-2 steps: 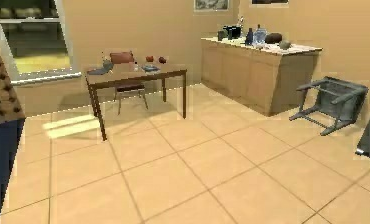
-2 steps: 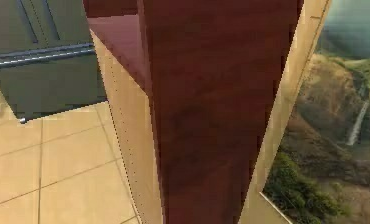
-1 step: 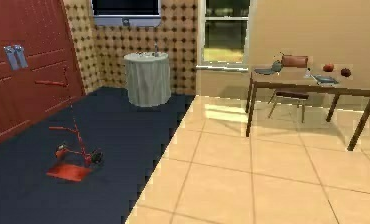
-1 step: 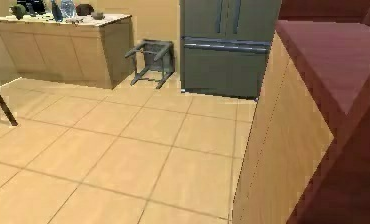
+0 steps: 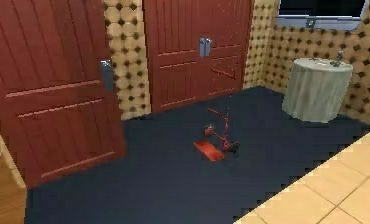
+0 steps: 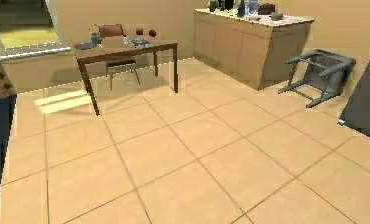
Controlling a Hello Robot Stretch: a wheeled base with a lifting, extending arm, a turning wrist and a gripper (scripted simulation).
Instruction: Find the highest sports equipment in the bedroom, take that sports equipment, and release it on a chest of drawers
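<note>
As I judge it, the step in hand is the search. Where the sports equipment is I cannot tell, no bedroom or chest of drawers is plain from here, and the claw's state I cannot tell either. The next move calls for driving on to find the bedroom, then looking high along shelves and furniture tops.

In the forward view, dark floor lies nearest. Tile cuts in at 5 o'clock and there is a sliver of wood floor at 8 o'clock. A red door stands swung out at 9 o'clock, its edge close to any path ahead. Just past the centre a red frame lies on the dark floor (perhaps a scooter, too small to be sure). Beyond it at 12 o'clock stand double doors, both leaves closed. At 2 o'clock is a round table under a pale cloth, with a window above it.

The way to the double doors runs between the red door's edge and the red frame. It looks passable, but both want a wide berth.

In the arm side view, open tile takes up the near ground, which gives good room to turn. Farther out are a desk at 11 o'clock with a chair behind it and a cabinet at 1 o'clock with small things on top. A grey chair lies tipped over at 3 o'clock.
</note>
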